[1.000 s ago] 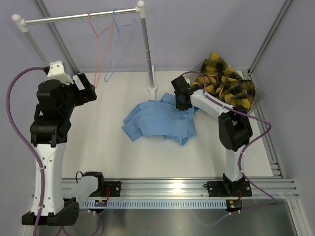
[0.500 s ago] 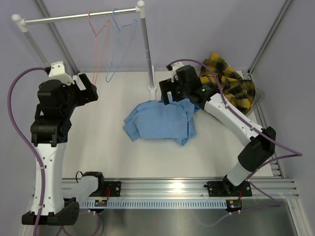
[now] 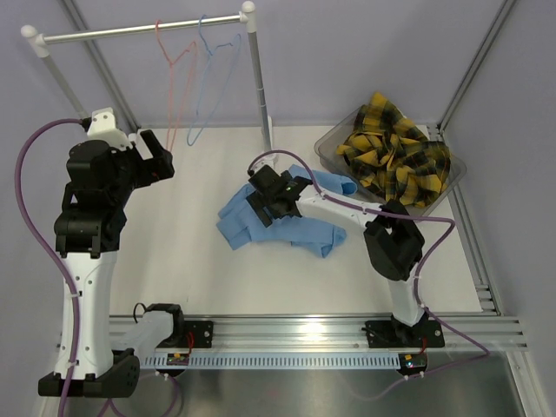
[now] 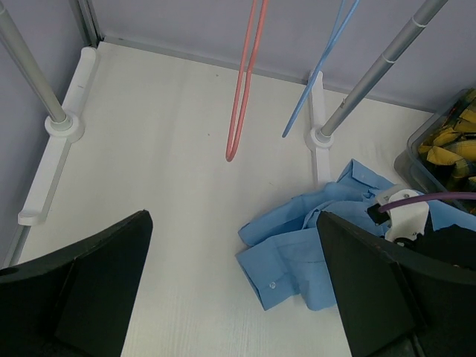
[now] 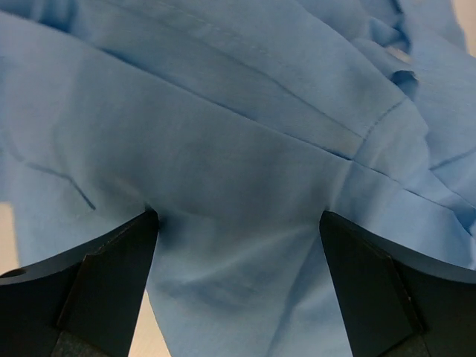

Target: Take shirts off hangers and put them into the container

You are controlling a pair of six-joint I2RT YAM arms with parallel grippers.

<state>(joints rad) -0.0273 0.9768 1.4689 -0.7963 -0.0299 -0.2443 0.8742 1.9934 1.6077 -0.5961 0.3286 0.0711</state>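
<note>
The plain light blue fabric shirt [image 3: 306, 233] lies crumpled on the white tabletop [image 3: 174, 261] at the centre of the overhead view, clear of both hangers. The thin red wire hanger [image 4: 230, 155] and the thin light blue wire hanger [image 4: 288, 130] dangle bare from the silver clothes rail [image 3: 143, 30] at the upper left. The yellow-and-black plaid flannel shirt [image 3: 395, 161] is heaped in the clear greyish plastic container [image 3: 328, 149] at the upper right, spilling a little above its rim. The right gripper [image 5: 238, 219] is low over the middle of the blue shirt with its jaws spread wide. A smooth span of cloth with a stitched seam fills the gap between them, but nothing is pinched yet. The left gripper [image 4: 234, 223] hangs at the left of the frame, jaws apart and empty, looking toward the hangers. The shirt should be light, limp and a bit slick, so it will sag and trail rather than lift as one piece. A single flat layer may slide out of the fingers, so a bunched fold or the thicker seam near the collar looks the safer hold – ideally close to the bundle's middle, so less cloth drags on the way to the bin
</note>
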